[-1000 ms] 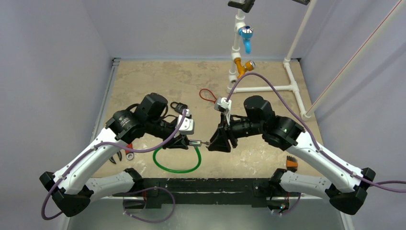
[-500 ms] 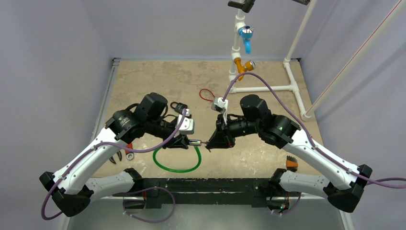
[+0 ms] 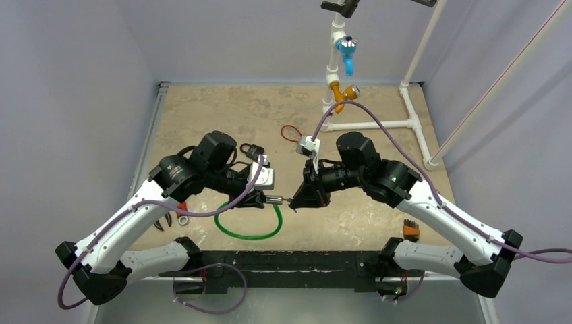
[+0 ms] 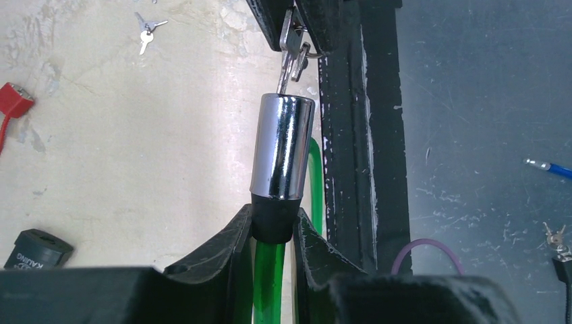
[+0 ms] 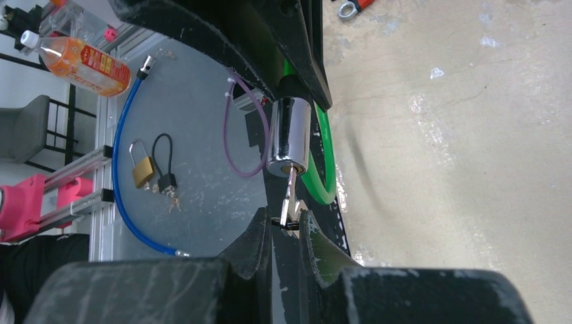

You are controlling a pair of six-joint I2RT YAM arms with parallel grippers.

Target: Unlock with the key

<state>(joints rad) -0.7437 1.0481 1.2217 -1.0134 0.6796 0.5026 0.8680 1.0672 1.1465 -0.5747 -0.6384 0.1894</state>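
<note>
Key blade in the keyway, lock braced for turning.
The left gripper (image 4: 273, 219) is clamped on the black collar of the chrome lock (image 4: 282, 145). The right gripper (image 5: 287, 219) pinches the key (image 5: 291, 192) by its head, blade already inside the keyway at its 12 o'clock. It is best to twist about the barrel axis. The key is tiny, all silver and jagged-edged, and is held mid-table at the lock's 3 o'clock, over the green cable (image 3: 248, 238).

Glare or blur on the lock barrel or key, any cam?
Left wrist: chrome lock barrel sharp, streaky reflections; key slightly soft. Right wrist: both crisp, near jaws blurred. Top external: even light, key barely resolvable.
</note>
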